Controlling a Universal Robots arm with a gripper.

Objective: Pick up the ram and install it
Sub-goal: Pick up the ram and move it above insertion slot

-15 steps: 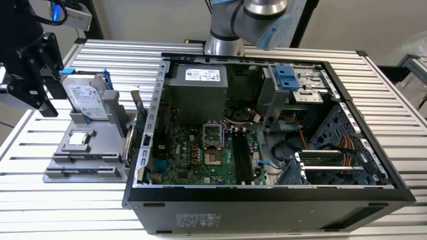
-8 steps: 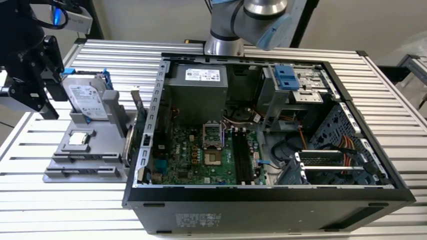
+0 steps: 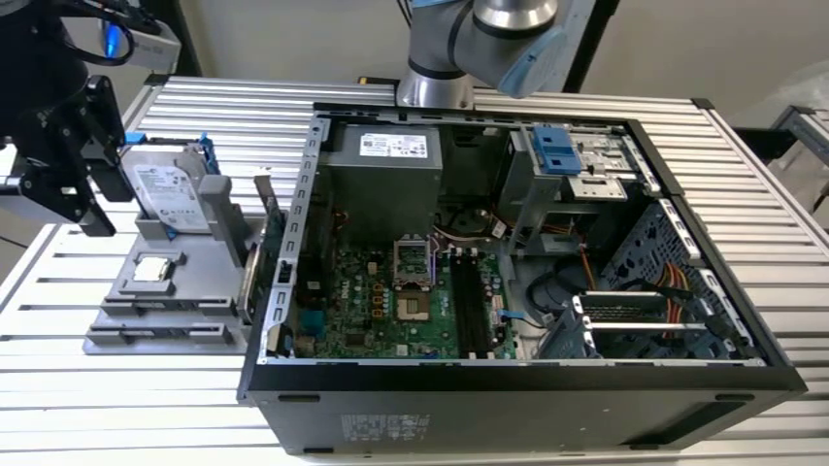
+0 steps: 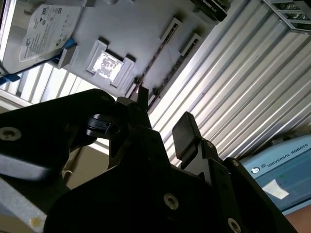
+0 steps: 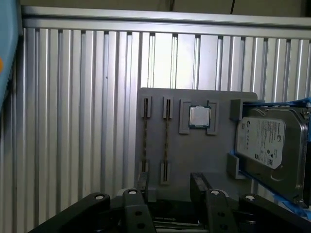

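Observation:
The ram (image 5: 166,141) is a thin dark stick standing on edge between two clips on the grey holder (image 5: 194,155). In the second wrist view the ram (image 4: 156,51) shows as a thin line on that holder (image 4: 136,24). My gripper (image 5: 171,194) is open with nothing between its black fingers (image 5: 199,187), and it hovers apart from the holder, roughly in line with the stick. In the exterior view the gripper (image 3: 81,189) hangs at the left, above the holder (image 3: 169,301). The open computer case (image 3: 518,379) shows the motherboard (image 3: 388,301) with its black memory slots (image 3: 469,303).
On the holder, a silver hard drive (image 3: 169,194) in a blue frame and a small square processor (image 3: 155,270) sit beside the ram slots. A second slot pair (image 5: 146,141) lies next to the ram. The ribbed aluminium table (image 3: 130,388) surrounds everything. The arm's base (image 3: 434,78) stands behind the case.

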